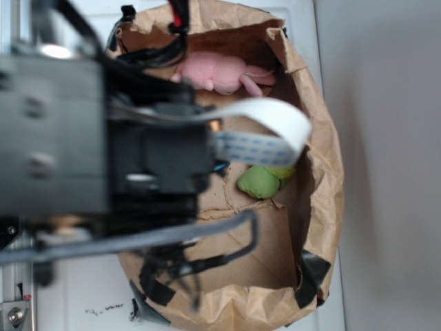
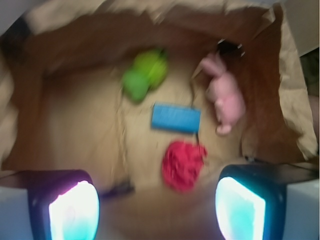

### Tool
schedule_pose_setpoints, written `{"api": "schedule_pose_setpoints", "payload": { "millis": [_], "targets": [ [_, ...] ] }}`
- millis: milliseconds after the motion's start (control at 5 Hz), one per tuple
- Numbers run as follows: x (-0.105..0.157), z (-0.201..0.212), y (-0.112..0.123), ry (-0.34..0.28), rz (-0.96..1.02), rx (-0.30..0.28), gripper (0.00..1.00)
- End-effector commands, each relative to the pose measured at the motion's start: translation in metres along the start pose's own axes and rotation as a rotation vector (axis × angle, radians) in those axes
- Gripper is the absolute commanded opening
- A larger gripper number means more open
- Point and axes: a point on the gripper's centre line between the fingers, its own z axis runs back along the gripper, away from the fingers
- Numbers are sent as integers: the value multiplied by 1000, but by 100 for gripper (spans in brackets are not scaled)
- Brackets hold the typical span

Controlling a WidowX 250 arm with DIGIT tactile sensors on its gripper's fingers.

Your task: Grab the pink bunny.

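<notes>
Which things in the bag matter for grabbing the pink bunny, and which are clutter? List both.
For the job:
- pink bunny, by the bag's wall
- tool, open above the bag, holding nothing

Just lying about:
- green plush toy
- blue block
- red paper ball
- paper bag holding everything

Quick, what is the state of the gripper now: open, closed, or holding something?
Gripper: open, holding nothing; the pink bunny lies apart, ahead of it.
</notes>
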Motion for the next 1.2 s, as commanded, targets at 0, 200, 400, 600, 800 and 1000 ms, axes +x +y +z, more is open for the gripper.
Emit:
{"api": "schedule_pose_setpoints", "payload": {
  "millis": [0,200,400,600,800,1000],
  "targets": [
    [24,-30,31,34,-149,6,100],
    [30,-43,42,51,-252,-9,100],
    [38,-43,51,95,-320,-66,100],
    [38,-43,51,95,-320,-66,100],
    [38,-43,51,95,-320,-66,100],
    [38,-43,51,95,-320,-66,100]
  ]
}}
